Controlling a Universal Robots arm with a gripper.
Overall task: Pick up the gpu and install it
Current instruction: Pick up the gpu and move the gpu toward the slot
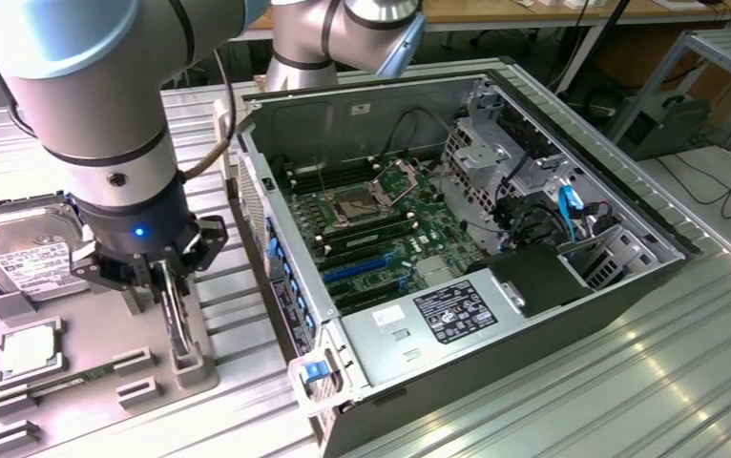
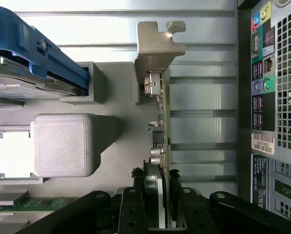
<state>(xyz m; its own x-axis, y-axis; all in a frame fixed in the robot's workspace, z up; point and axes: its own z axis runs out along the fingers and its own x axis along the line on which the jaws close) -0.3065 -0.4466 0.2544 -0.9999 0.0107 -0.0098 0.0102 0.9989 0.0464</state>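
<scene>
Wrist view looks along the gpu (image 2: pixel 164 122), which stands edge-on with its metal bracket (image 2: pixel 157 44) at the end away from the fingers. The end effector (image 2: pixel 163 200) straddles the card with a finger against each face, so it looks clenched on the gpu. In the exterior view the end effector (image 1: pixel 168 286) sits low over the grey holder (image 1: pixel 194 367) that keeps the card upright on the bench (image 1: pixel 620 382), to the exterior view's left of the open computer case (image 1: pixel 365 88) and near the hard drive (image 1: pixel 22 253). The grasp seems best kept square to the card's faces; any pull should probably run straight out of the slot, without twist, since so thin a board could bind or flex.
</scene>
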